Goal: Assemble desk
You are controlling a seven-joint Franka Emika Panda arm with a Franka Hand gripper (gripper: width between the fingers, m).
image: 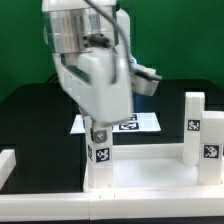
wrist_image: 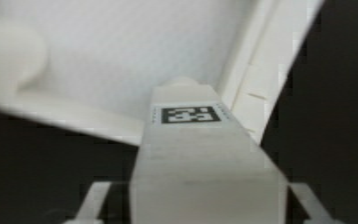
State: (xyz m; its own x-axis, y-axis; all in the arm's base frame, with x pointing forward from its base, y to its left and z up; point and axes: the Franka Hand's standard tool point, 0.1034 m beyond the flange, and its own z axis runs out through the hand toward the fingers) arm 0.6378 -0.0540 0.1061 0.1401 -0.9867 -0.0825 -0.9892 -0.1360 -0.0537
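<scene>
In the exterior view the white tabletop slab (image: 150,176) lies flat at the front. My gripper (image: 99,138) is shut on a short white desk leg (image: 100,155) with a square tag, held upright over the slab's left end. Its lower end reaches the slab, but I cannot tell whether it is seated. The wrist view shows the same leg (wrist_image: 201,150) with its tag facing the camera. It sits between my fingers (wrist_image: 101,200), and the slab (wrist_image: 105,95) lies beyond it. Another leg (image: 193,125) stands upright on the slab's right end.
A second tagged white block (image: 213,150) stands beside the right leg at the frame edge. The marker board (image: 140,122) lies on the black table behind the slab. A white piece (image: 6,165) shows at the exterior view's left edge. A blurred round white shape (wrist_image: 7,50) is in the wrist view.
</scene>
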